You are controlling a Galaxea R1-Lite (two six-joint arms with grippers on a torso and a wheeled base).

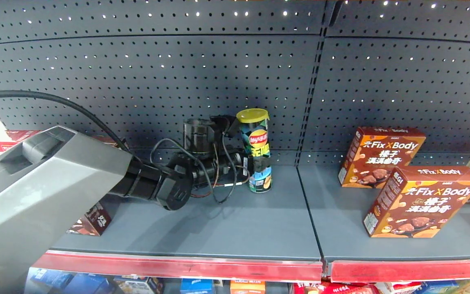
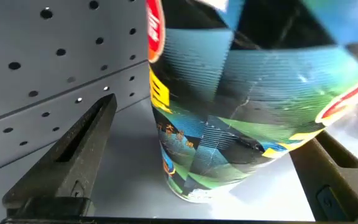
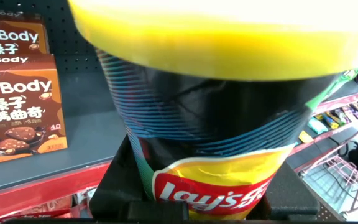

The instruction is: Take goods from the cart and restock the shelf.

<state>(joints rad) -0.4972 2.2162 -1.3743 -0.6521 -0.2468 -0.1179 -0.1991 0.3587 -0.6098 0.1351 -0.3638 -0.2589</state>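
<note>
Head view: chip can [image 1: 258, 151] upright on shelf [image 1: 239, 224] within left claw [image 1: 260, 165]

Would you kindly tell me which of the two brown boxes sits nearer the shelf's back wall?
The brown box on the left, close to the pegboard; the other brown box stands farther forward, to its right.

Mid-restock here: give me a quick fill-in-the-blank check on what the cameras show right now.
1. The can between the left gripper's fingers stands ___ on the shelf.
2. The brown boxes on that shelf number ___.
3. The right gripper holds a second can whose lid is ___.
Missing words: upright; two; yellow.
</note>
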